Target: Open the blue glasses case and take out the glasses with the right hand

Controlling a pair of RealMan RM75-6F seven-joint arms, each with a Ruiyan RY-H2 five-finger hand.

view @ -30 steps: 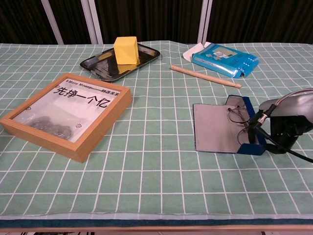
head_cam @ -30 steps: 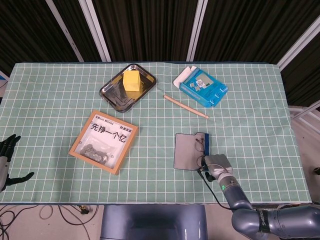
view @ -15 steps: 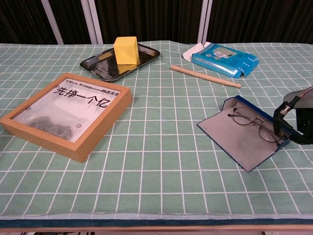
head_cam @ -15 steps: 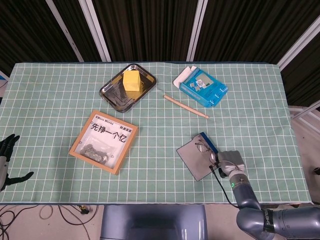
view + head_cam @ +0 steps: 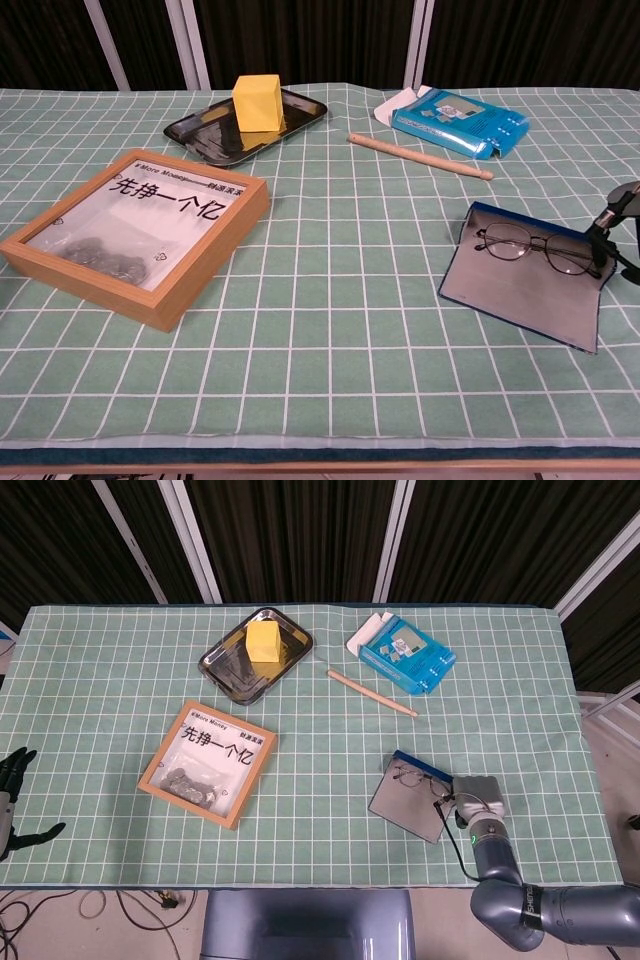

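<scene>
The blue glasses case (image 5: pixel 412 802) (image 5: pixel 522 288) lies open and flat on the green checked cloth at the front right, grey lining up. The thin-rimmed glasses (image 5: pixel 420 777) (image 5: pixel 534 246) rest on the lining along its blue far edge. My right hand (image 5: pixel 478 798) (image 5: pixel 618 224) is at the case's right end, its dark fingertips (image 5: pixel 600 240) at the corner where the glasses' end lies. The back of the hand hides the fingers from above. My left hand (image 5: pixel 12 798) hovers over the table's front left with its fingers apart and holding nothing.
A wooden picture frame (image 5: pixel 208 763) (image 5: pixel 135 232) lies at the front left. At the back are a dark tray (image 5: pixel 222 664) (image 5: pixel 205 133) with a yellow block (image 5: pixel 263 640), a blue packet (image 5: pixel 407 654) (image 5: pixel 458 122) and a wooden stick (image 5: pixel 372 693) (image 5: pixel 420 156).
The right hand has moved right toward the table's edge, and the open case with the glasses has slid and turned along with it. The left hand has stayed still.
</scene>
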